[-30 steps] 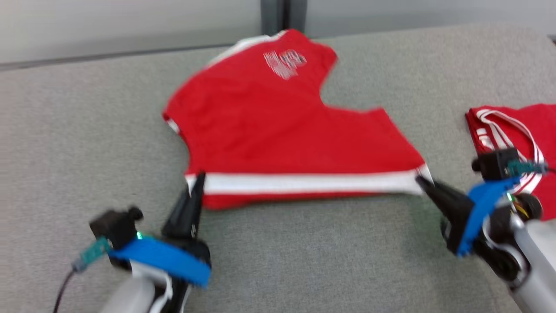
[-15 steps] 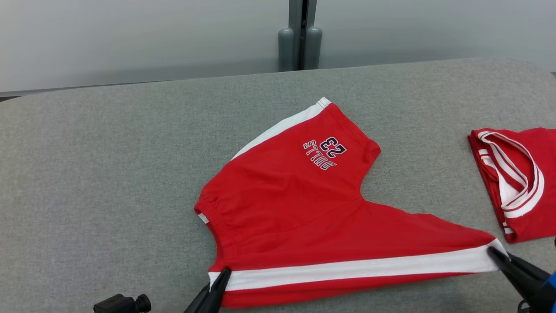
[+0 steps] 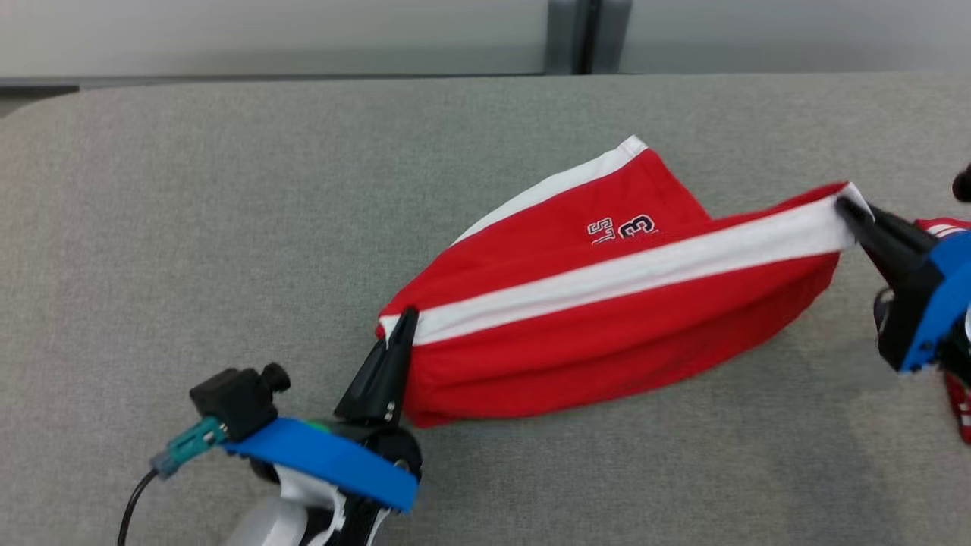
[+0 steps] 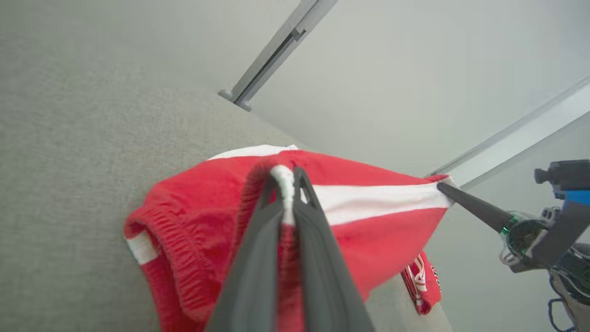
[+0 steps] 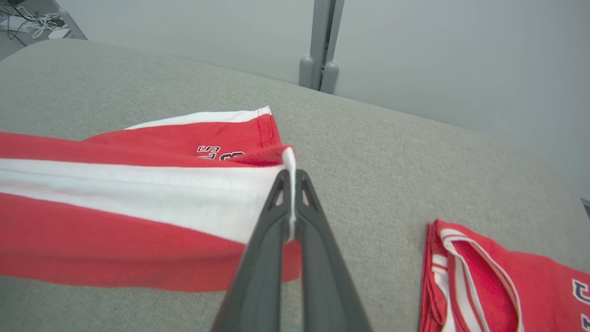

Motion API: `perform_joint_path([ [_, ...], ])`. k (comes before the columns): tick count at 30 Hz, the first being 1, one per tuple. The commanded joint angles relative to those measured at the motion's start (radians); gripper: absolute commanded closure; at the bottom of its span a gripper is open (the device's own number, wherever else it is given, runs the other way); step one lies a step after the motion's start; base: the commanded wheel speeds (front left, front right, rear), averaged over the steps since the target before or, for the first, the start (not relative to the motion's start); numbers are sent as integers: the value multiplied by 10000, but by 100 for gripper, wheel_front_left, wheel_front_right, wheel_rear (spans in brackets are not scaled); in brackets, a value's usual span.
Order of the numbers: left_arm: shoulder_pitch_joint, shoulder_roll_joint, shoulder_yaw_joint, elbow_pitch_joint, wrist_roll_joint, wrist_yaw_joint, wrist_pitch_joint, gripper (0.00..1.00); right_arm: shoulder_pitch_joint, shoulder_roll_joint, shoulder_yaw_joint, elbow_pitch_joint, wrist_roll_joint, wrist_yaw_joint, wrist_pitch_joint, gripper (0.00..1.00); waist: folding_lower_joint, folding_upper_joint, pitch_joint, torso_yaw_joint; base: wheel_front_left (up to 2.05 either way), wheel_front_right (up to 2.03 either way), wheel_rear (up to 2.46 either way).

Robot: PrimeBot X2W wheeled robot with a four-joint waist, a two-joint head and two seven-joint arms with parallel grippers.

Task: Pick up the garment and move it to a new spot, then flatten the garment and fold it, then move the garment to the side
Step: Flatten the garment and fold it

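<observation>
The garment is a pair of red shorts [image 3: 607, 334] with white side stripes and a dark number print, lying on the grey padded table [image 3: 190, 227]. Its near leg is raised off the table and stretched between both grippers, covering part of the far leg. My left gripper [image 3: 402, 324] is shut on the waistband end of the white stripe [image 4: 286, 177]. My right gripper [image 3: 848, 211] is shut on the hem end of that stripe [image 5: 289, 175]. The far leg [image 5: 221, 133] lies flat on the table with its print partly covered.
A second red garment with white trim [image 5: 498, 276] lies folded at the table's right side, close under my right arm [image 3: 929, 303]. A grey post [image 5: 320, 50] stands behind the table's far edge. Bare grey table stretches to the left and front.
Both grippers have lifted the near striped leg and carried it away from me, over the far leg; the right end rose most. The head camera has also shifted.
</observation>
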Motion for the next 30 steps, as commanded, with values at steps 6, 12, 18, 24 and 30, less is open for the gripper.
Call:
perform_joint_path([
  [6, -1927, -1112, -26, 2057, 168, -328, -422, 100, -2835, -761, 1830, 2692, -36, -4, -771, 100, 0, 0, 1277, 1039, 0, 0, 0],
  [12, -2823, -1866, -101, 3685, 233, -583, -923, 100, -4785, -787, 2882, 4778, -22, -4, -1897, 100, 0, 0, 1865, 1528, 0, 0, 0],
  [18, -3150, -2222, -111, 4584, 229, -821, -1383, 99, -5856, -707, 3808, 6301, 168, -4, -2606, 57, 0, 0, 2144, 1749, 0, 0, 0],
  [24, -3029, -2350, -297, 4998, 37, -1111, -1504, 0, -6225, -630, 4550, 7308, 640, -4, -2947, 0, 0, 0, 2037, 1738, 0, 0, 0],
  [30, -2433, -2111, -7, 5027, 267, -1228, -1554, 0, -5698, -732, 4980, 7773, 1873, -4, -2551, 0, 0, 0, 1317, 1582, 0, 0, 0],
])
